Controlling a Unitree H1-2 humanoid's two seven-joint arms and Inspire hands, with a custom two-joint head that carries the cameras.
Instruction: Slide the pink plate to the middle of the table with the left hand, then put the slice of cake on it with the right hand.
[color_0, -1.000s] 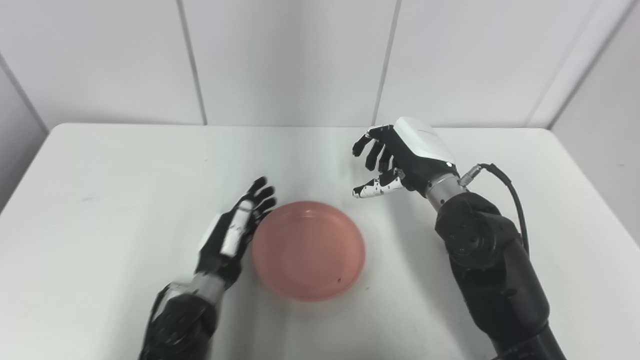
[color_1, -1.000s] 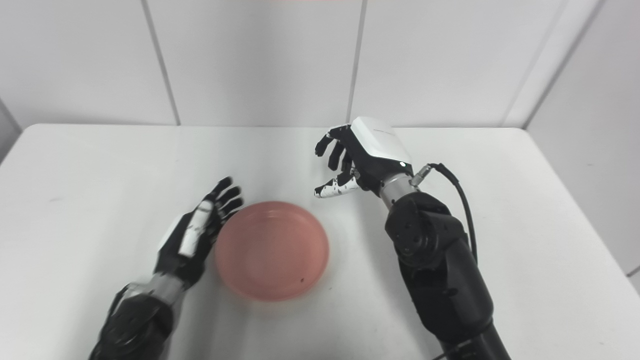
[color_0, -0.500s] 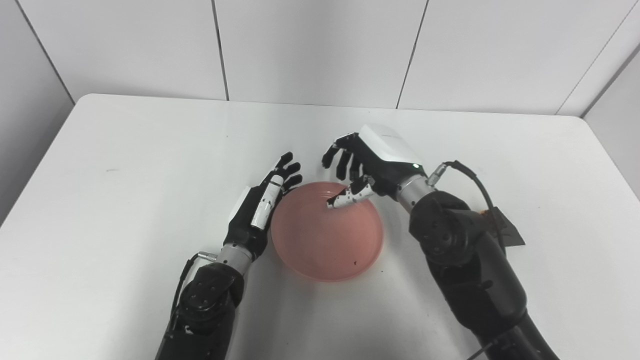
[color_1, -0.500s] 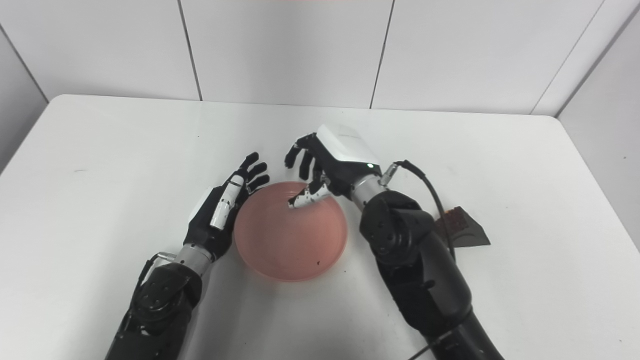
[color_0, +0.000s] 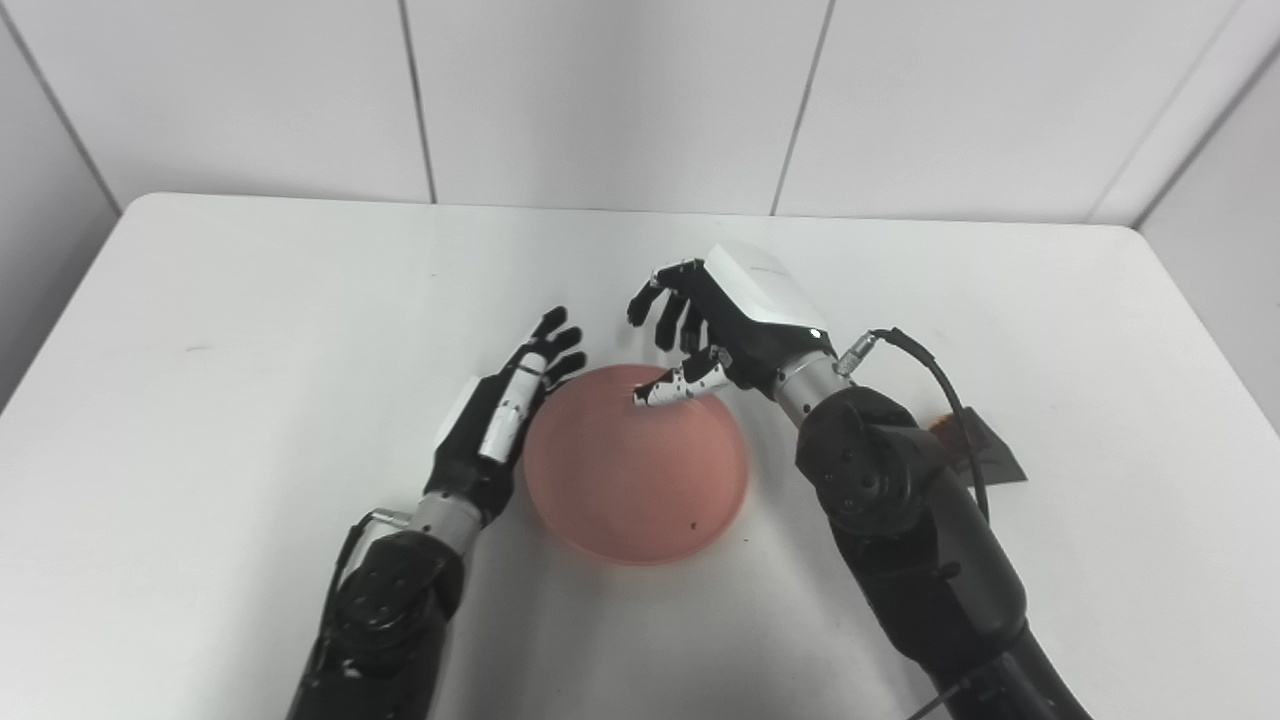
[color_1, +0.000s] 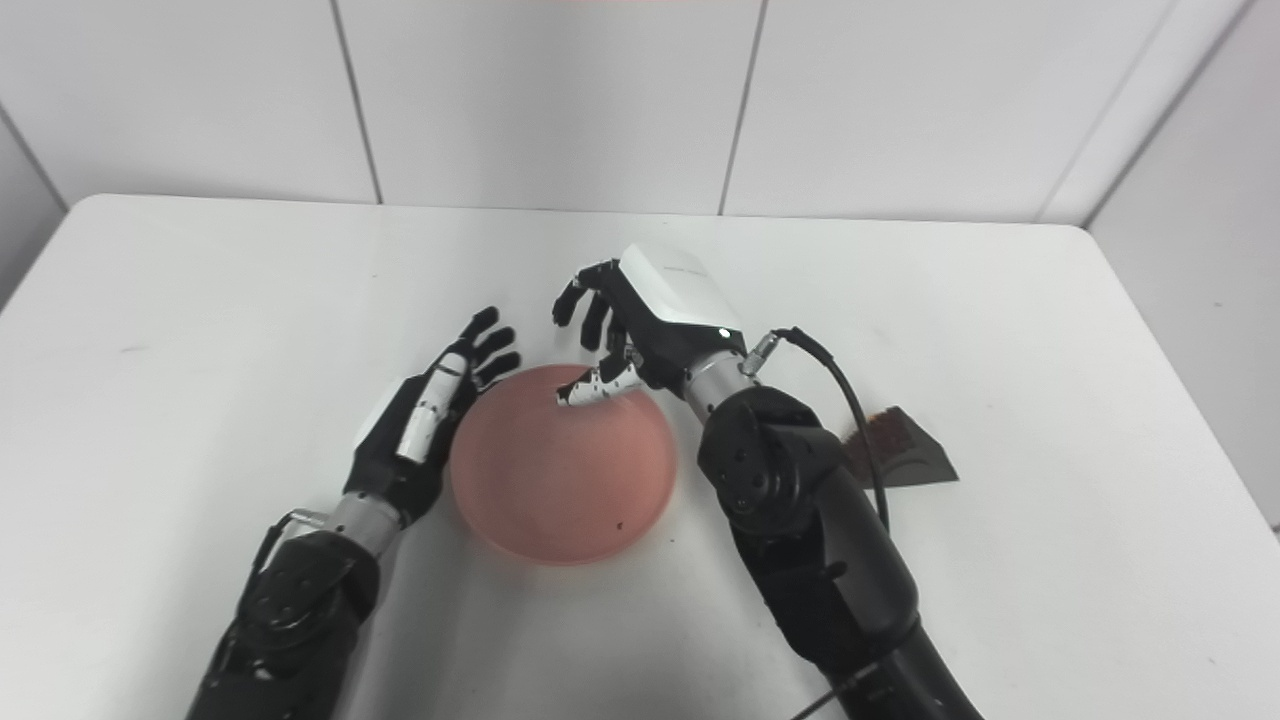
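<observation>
The pink plate (color_0: 640, 470) lies empty near the middle of the white table (color_0: 250, 300). My left hand (color_0: 500, 415) is open, fingers straight, its edge against the plate's left rim. My right hand (color_0: 725, 320) is loosely curled and empty, hovering over the plate's far rim with the thumb above the plate. The slice of cake (color_1: 885, 435), brown on a dark wedge-shaped base (color_1: 915, 465), lies on the table to the right, partly hidden behind my right forearm; in the left eye view less of it (color_0: 990, 455) shows.
A black cable (color_0: 940, 375) loops from my right wrist over the forearm. White wall panels (color_0: 600, 90) stand behind the table's far edge. The table's right edge (color_0: 1210, 330) is close to the cake.
My right arm has moved, bringing the cake into view at the right. My right hand came in from the right to over the plate's far rim. My left hand stays at the plate's left rim.
</observation>
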